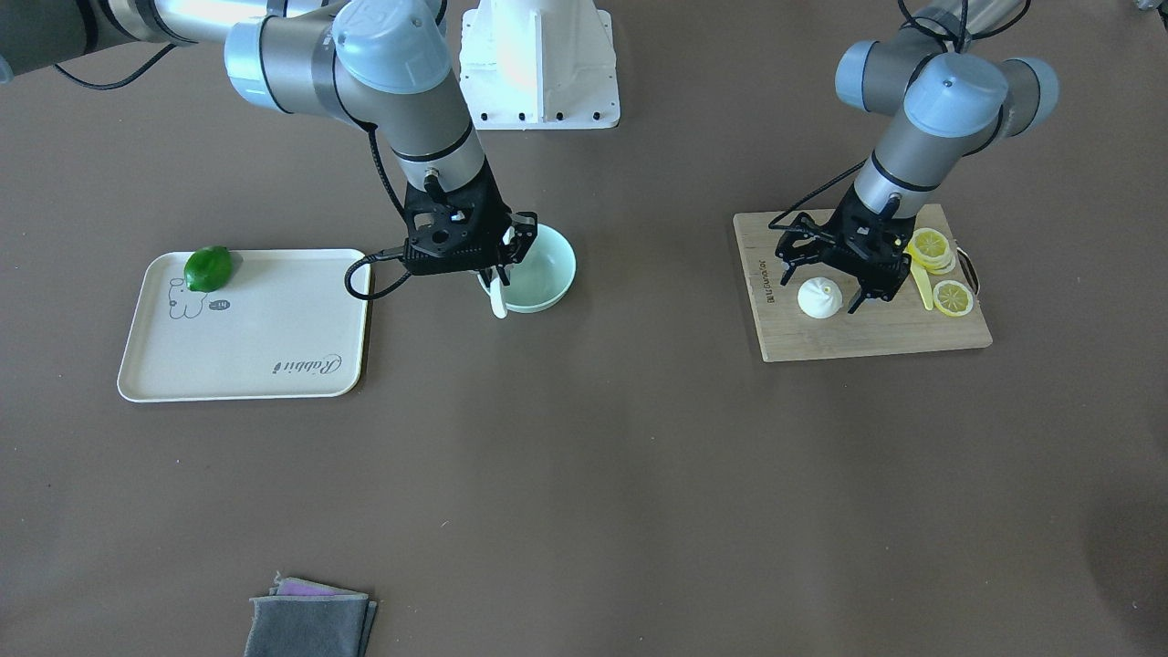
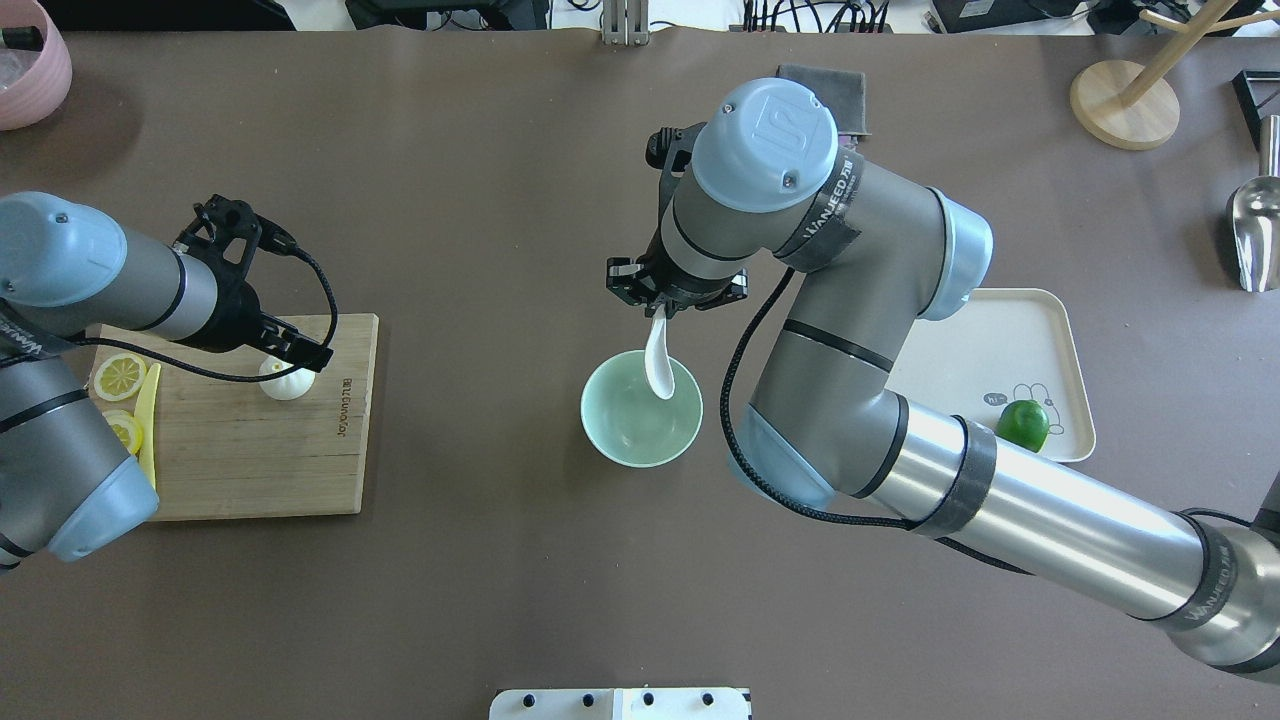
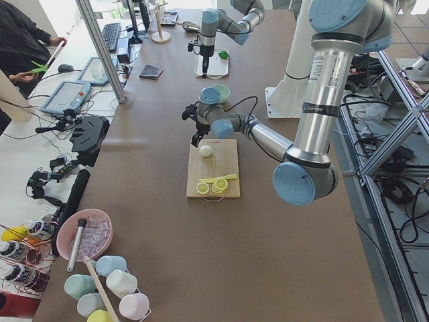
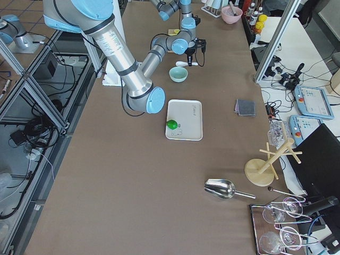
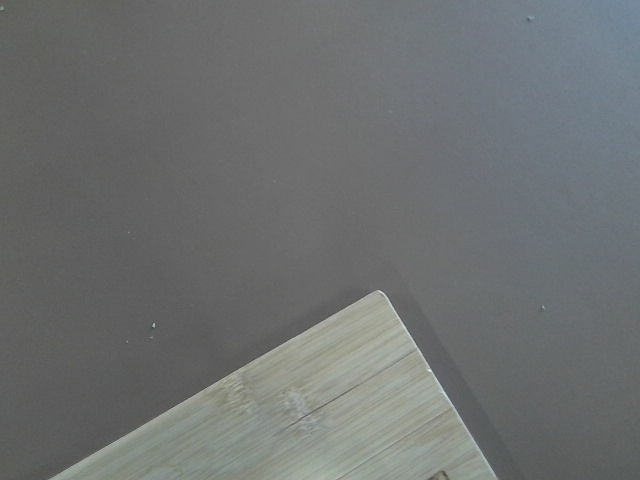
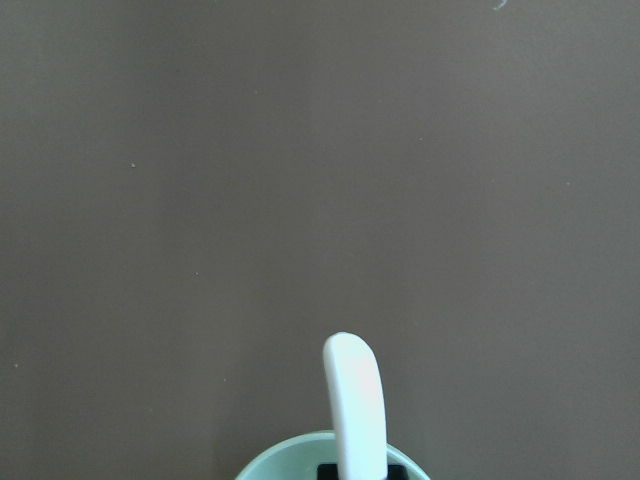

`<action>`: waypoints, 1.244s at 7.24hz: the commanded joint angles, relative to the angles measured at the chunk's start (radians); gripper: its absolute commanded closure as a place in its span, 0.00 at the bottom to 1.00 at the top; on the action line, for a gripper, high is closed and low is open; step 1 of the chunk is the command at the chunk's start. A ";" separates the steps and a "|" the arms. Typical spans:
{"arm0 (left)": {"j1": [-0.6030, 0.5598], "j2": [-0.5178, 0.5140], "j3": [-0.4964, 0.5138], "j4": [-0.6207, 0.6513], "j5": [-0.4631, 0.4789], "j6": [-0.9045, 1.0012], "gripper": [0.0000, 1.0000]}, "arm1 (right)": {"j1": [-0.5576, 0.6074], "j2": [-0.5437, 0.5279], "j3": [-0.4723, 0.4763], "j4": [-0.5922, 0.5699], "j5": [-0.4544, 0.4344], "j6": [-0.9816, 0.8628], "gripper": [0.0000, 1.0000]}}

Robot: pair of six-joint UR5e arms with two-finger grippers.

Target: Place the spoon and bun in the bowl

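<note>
The mint-green bowl point(image 1: 553, 274) point(image 2: 612, 432) stands mid-table. My right gripper point(image 1: 497, 272) point(image 2: 660, 308) is shut on the cream-white spoon point(image 1: 498, 301) point(image 2: 660, 368) and holds it at the bowl's rim, scoop over the bowl and handle end sticking out past the rim, as the right wrist view point(image 6: 354, 400) shows. The white bun point(image 1: 819, 298) point(image 2: 284, 384) sits on the wooden cutting board point(image 1: 876, 338) point(image 2: 260, 450). My left gripper point(image 1: 823, 288) point(image 2: 292, 356) is open, low over the bun, with a finger on either side of it.
Lemon slices point(image 1: 931, 245) and a thin yellow knife point(image 1: 922, 285) lie on the board beside the left gripper. A cream tray point(image 1: 255, 338) holds a green lime point(image 1: 208, 268). Folded grey cloths point(image 1: 310, 620) lie near the operators' edge. A metal scoop point(image 2: 1255, 230) and a wooden stand point(image 2: 1125, 105) sit far right.
</note>
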 commanded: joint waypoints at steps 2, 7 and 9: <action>0.002 0.021 0.042 -0.010 -0.001 0.043 0.02 | -0.020 0.035 -0.063 0.018 -0.043 -0.003 1.00; 0.039 0.033 0.040 -0.010 -0.013 0.030 0.86 | -0.022 0.067 -0.128 0.063 -0.052 -0.001 1.00; 0.026 0.041 -0.013 0.001 -0.086 0.028 1.00 | -0.019 0.068 -0.128 0.067 -0.054 -0.001 1.00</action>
